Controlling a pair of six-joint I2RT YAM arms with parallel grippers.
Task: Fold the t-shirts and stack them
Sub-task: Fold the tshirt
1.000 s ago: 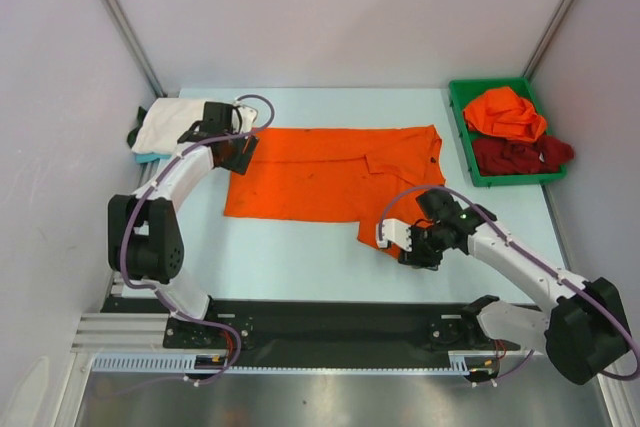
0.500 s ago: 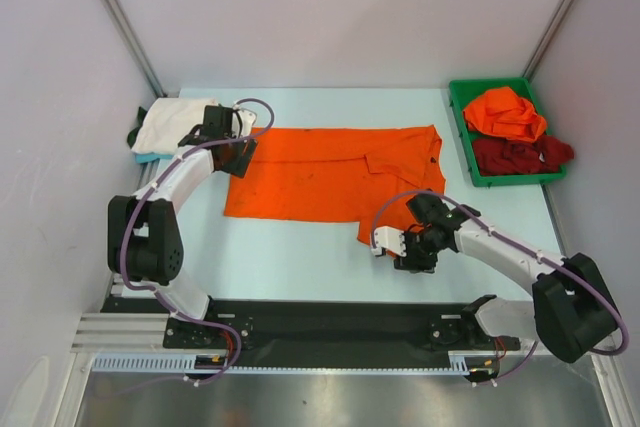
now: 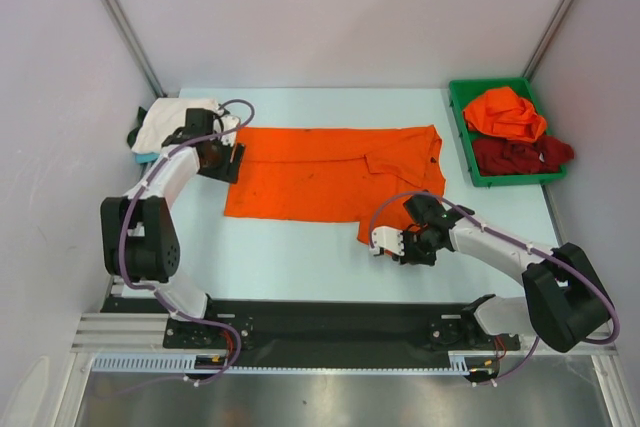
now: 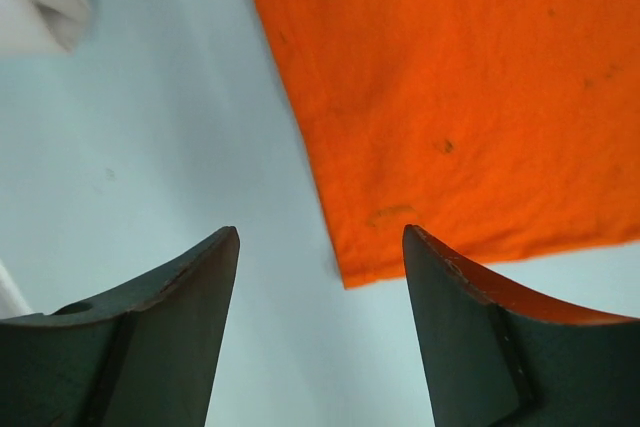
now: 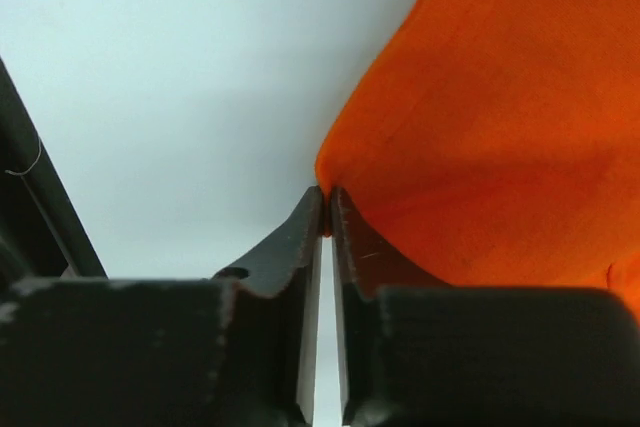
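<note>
White shirt (image 3: 172, 125): lies folded at the far left corner of the bench (image 3: 300, 247), out of the way. I think the stack goes here.
Left gripper (image 4: 320, 237): its fingers are wide apart and hold nothing. It hangs above the left edge of the flat shirt, maybe to grab that side.
Flat shirt (image 3: 330, 172): orange, spread out in the middle of the bench so it can be folded.
Right gripper (image 5: 326, 195): its fingers are squeezed together on the near right tip of the flat shirt, so that tip can be lifted and folded over.
Bin (image 3: 458, 97): green, at the far right corner. It holds a crumpled orange shirt (image 3: 505, 112) and a dark red shirt (image 3: 515, 155), waiting their turn.
</note>
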